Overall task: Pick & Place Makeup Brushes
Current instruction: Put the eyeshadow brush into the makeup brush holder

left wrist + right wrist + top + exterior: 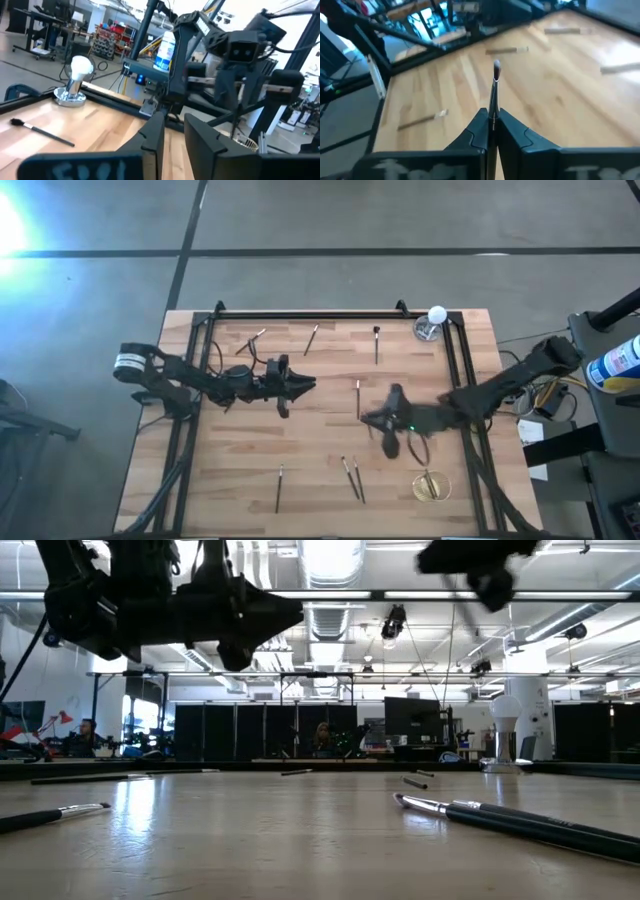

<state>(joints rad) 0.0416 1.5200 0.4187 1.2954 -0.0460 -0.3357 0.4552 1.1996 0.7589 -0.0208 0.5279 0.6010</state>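
Several makeup brushes lie flat on the wooden table: three at the far side (255,340) (312,340) (376,345), one in the middle (358,398), others near the front (350,478) (280,488). My right gripper (492,131) hovers blurred over the table's right middle (385,425), shut on one thin brush (495,90). My left gripper (172,137) hangs over the table's left middle (300,385). It is open a little, with nothing between its fingers. My right gripper pinches the brush's dark handle (493,117) between its two fingers. The brush stands across the fingers, its handle hanging down below them. The fingers slant downward and the brush is lifted clear of the table.
A silver holder with a white ball (432,325) stands at the far right corner. A gold ring-shaped holder (432,485) sits near the front right. A black frame (200,330) runs round the table's sides. Three brushes (520,822) (55,812) lie close to the low camera.
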